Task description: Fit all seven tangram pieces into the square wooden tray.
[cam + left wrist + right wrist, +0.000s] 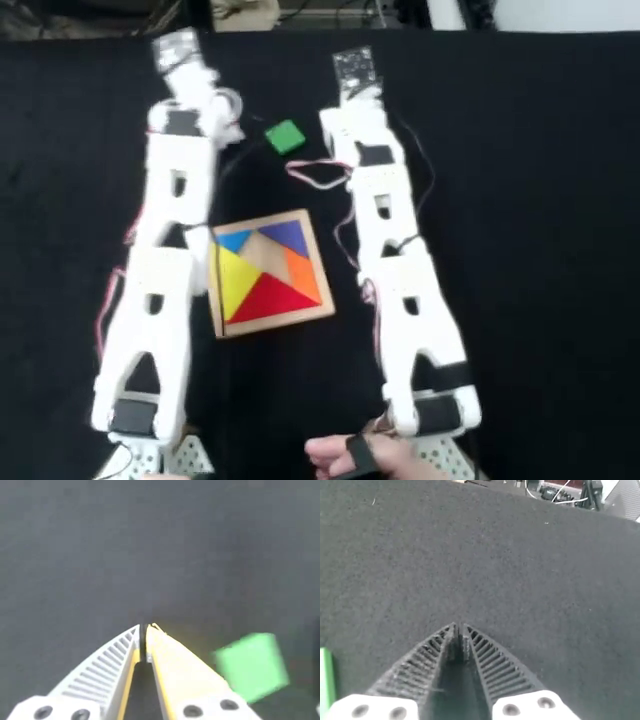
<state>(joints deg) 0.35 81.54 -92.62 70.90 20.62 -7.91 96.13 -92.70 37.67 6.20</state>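
L gripper [145, 630] and R gripper [459, 630]: tips pressed together, nothing held. Green piece [285, 136] lies outside tray [280, 322], near L gripper.

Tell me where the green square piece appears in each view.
High view: green square piece on the black cloth, between the two arms, beyond the tray.
Left wrist view: piece beside the left gripper.
Right wrist view: piece's edge beside the right gripper.
Shared landmark: black cloth.

We are seeing our right gripper [459, 629] hanging over the black cloth [500, 555], jaws pressing together, green piece [324, 685] peeking in just beside it, cables [564, 494] lying beyond the cloth
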